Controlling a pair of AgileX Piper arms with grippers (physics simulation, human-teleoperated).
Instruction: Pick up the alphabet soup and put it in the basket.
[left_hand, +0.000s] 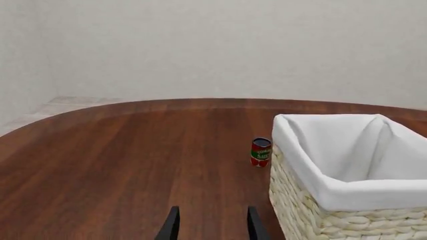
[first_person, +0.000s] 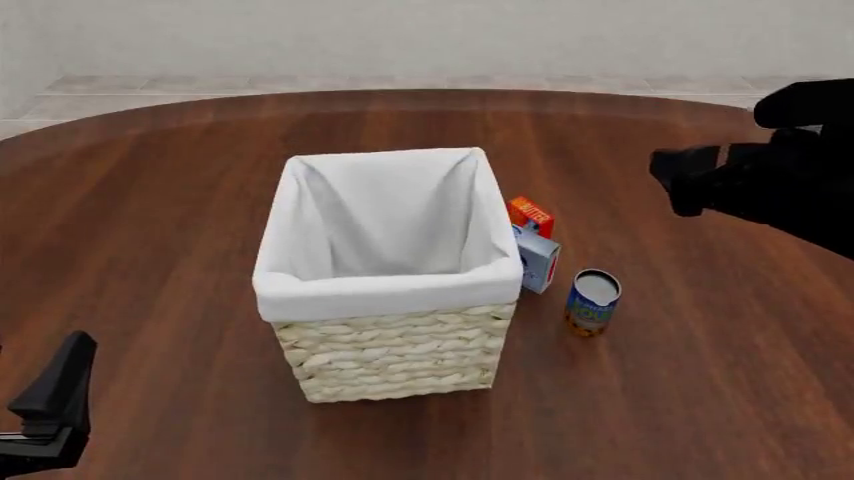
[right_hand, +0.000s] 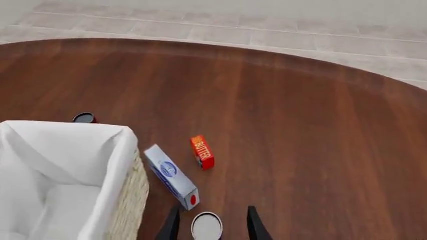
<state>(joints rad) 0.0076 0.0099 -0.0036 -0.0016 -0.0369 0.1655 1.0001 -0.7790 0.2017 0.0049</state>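
- the soup can (first_person: 591, 301) stood upright on the table (first_person: 160, 200), its long axis vertical and its silver top facing up, just to the right of the basket (first_person: 387, 370) and a little nearer than the white-and-blue carton (first_person: 538, 262).
- the carton lay between the can and the basket's right wall, with an orange-red box (first_person: 530, 213) just beyond it; the can looked apart from both, though the gap to the carton was small.
- the right gripper (right_hand: 208, 220) hung above the table on the right side. in its wrist view the can's top (right_hand: 207, 226) sat between the two dark fingers (right_hand: 171, 225), which were spread apart with nothing held.
- from those pictures the can lay straight ahead of and below the right fingers, so a descent along the can's upright axis seemed the move that counted; how high the gripper was above it could not be told.
- the left gripper (left_hand: 212, 225) was low at the near left, well apart from the can with the basket between them. its fingers were also apart and empty.
- a small red-and-green can (left_hand: 260, 152) stood at the basket's far left side and was not the target.
- the right arm was clearly the nearer one, and the carton close by looked like the main risk of a bump.
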